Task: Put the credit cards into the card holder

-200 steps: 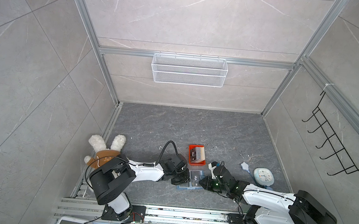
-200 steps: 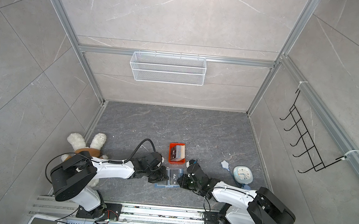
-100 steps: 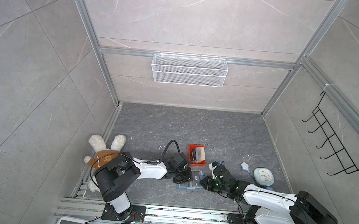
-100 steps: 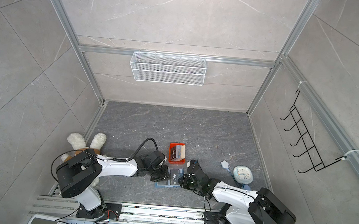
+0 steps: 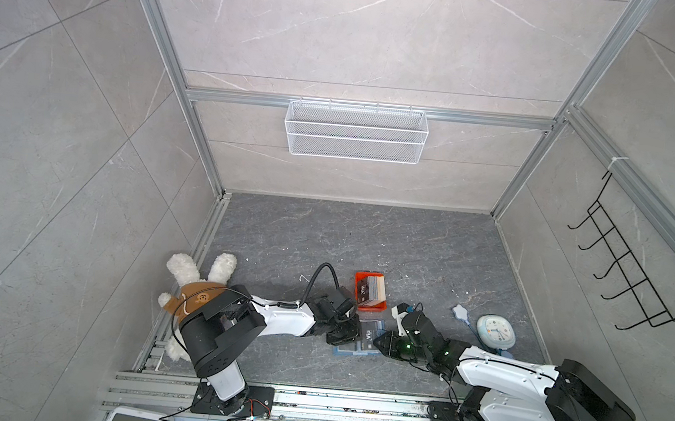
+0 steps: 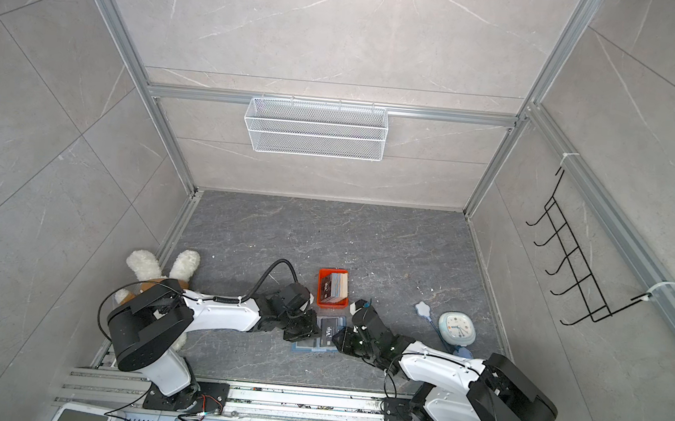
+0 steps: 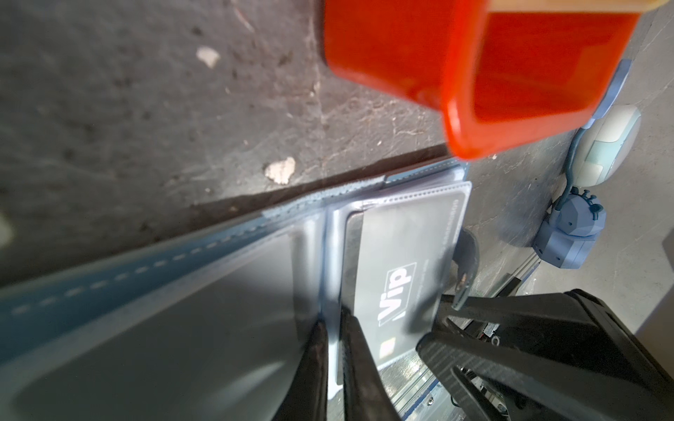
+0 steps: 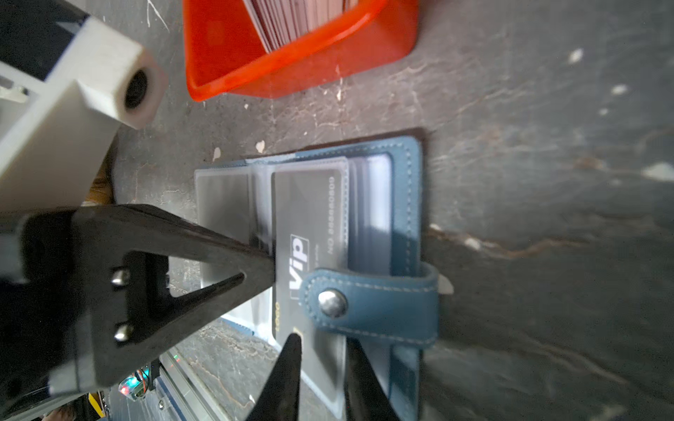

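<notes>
The blue card holder (image 5: 342, 350) (image 6: 302, 347) lies open on the floor between both grippers. A black credit card marked Vip (image 8: 310, 204) (image 7: 401, 255) sits partly inside one of its clear pockets. My left gripper (image 7: 332, 320) (image 5: 352, 333) is shut on the thin edge of a clear pocket leaf. My right gripper (image 8: 322, 344) (image 5: 378, 342) stands narrowly open over the card's outer end, beside the snap tab (image 8: 372, 302). More credit cards (image 5: 374, 292) (image 8: 302, 18) stand stacked in the orange tray (image 5: 363, 275) just behind the holder.
A plush rabbit (image 5: 201, 274) lies by the left wall. A small clock (image 5: 496, 329) and a pale blue corded gadget (image 5: 460, 312) sit to the right. A wire basket (image 5: 355, 132) hangs on the back wall, a hook rack (image 5: 630, 278) on the right wall.
The left arm has shifted a little while its gripper stays at the card holder. The right gripper has hardly moved, its jaws a touch wider.
</notes>
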`<action>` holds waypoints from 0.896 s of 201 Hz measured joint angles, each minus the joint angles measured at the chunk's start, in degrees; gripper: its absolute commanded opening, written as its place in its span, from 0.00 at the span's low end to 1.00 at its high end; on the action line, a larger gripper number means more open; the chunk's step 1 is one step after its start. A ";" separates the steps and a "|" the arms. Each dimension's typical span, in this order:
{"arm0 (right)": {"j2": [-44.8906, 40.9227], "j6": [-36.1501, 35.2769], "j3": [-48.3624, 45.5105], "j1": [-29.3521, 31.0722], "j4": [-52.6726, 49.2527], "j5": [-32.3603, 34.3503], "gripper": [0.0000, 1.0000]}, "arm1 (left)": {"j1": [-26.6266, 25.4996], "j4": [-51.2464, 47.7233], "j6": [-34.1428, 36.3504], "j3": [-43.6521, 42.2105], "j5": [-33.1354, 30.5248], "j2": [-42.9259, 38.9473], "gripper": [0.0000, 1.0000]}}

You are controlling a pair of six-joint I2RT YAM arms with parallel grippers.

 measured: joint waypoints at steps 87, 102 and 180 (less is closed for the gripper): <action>-1.29 -2.21 0.33 0.15 -0.28 -0.63 0.24 | -0.04 -0.02 -0.07 0.00 -0.15 -0.50 0.17; -1.27 -2.78 1.07 0.66 -1.29 -0.61 0.24 | 0.00 -0.31 -0.07 -0.02 -0.17 -1.42 0.19; 0.28 -4.92 6.95 3.28 -5.14 0.42 0.24 | 3.52 -2.78 0.09 -2.14 -1.22 -13.00 0.23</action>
